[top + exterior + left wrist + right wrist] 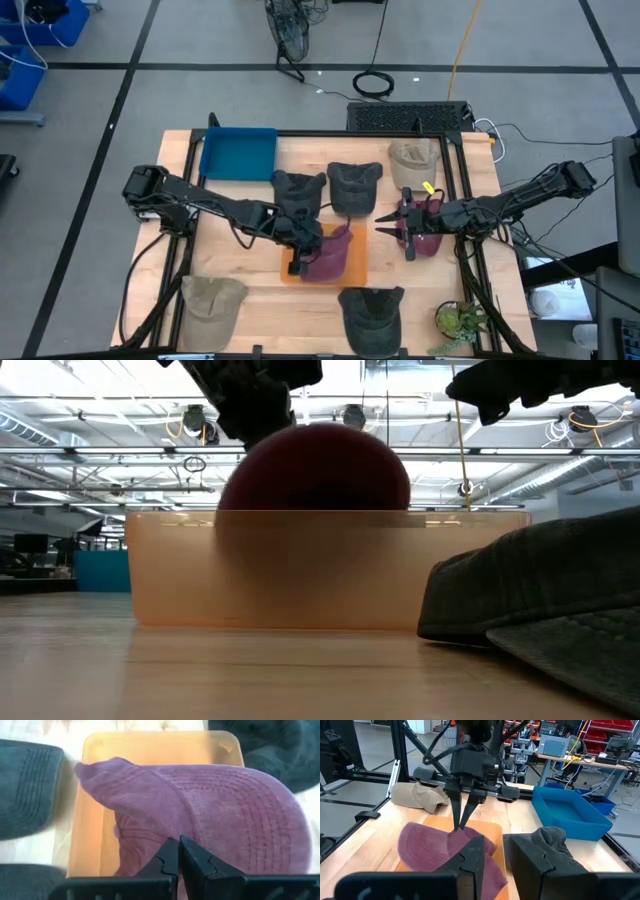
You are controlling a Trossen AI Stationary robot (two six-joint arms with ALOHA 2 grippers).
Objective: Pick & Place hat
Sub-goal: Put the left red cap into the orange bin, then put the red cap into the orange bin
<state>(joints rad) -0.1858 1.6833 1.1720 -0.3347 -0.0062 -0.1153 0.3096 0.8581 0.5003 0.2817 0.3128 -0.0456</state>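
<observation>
The left gripper (178, 851), fingers pinched together on the edge of a maroon hat (210, 815), holds the cap over and partly inside an orange tray (352, 268) near the middle of the table. The crown sits within the tray walls while the brim sticks up above the rim. By the look of it the placing step is nearly finished; to do it well the arm likely needs to lower a little, bring the brim inside the rim, and part its fingers only once the fabric rests on the tray floor, then lift straight up so the cloth does not snag.

The right gripper (402, 228) hovers just beside the tray with its fingers apart and empty, above a second maroon hat (428, 232).

Across the light wooden table (250, 285) lie several more caps: dark hats (355, 185) beyond the tray, another dark hat (372, 312) at the near edge, and tan hats (213, 302) toward the corners. A blue bin (238, 153) stands at the far left and a small potted plant (458, 320) at the near right.

Beyond the table, workbenches, red storage bins and ceiling trusses fill the room.
</observation>
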